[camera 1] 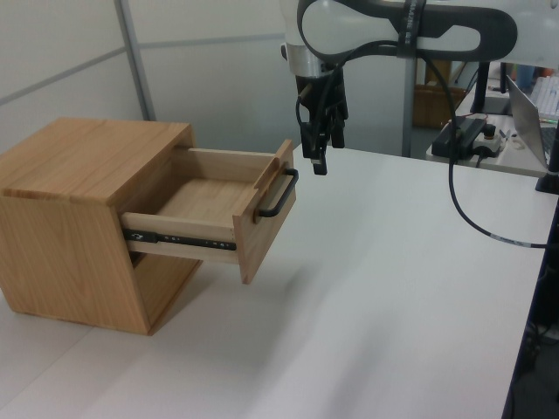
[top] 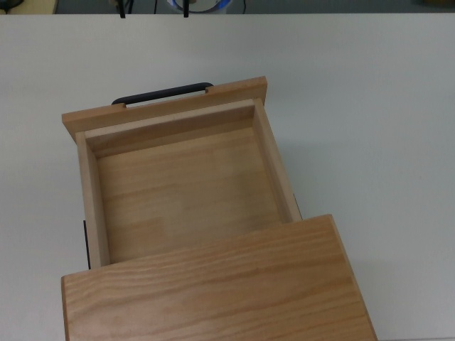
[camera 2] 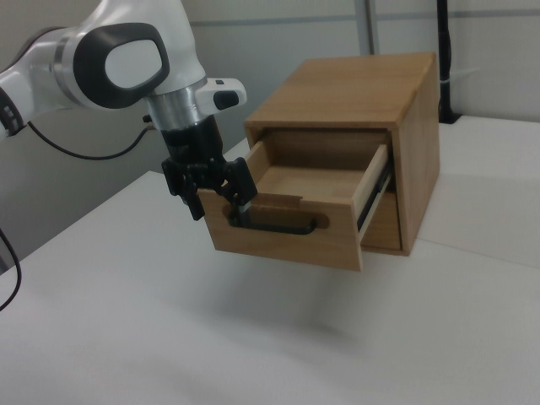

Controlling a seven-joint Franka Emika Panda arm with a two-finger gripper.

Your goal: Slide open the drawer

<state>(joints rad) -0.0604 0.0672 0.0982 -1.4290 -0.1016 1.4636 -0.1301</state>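
While the drawer is being kept well pulled out of the wooden cabinet, its bare inside is being shown fully in the top view, with only the rear part being covered by the cabinet top. The black handle is being carried on the front panel, on the side facing away from the cabinet. A black slide rail is being exposed along the drawer's side in the left view. The cabinet is being supported by a white table.

The gripper is being held just above and beyond the handle, apart from the drawer in the left view, with nothing being gripped. In the right view the gripper is being seen at the front panel's upper corner, fingers parted wide; whether the panel is being touched cannot be told. The white arm is being extended over the table from beyond the drawer front.
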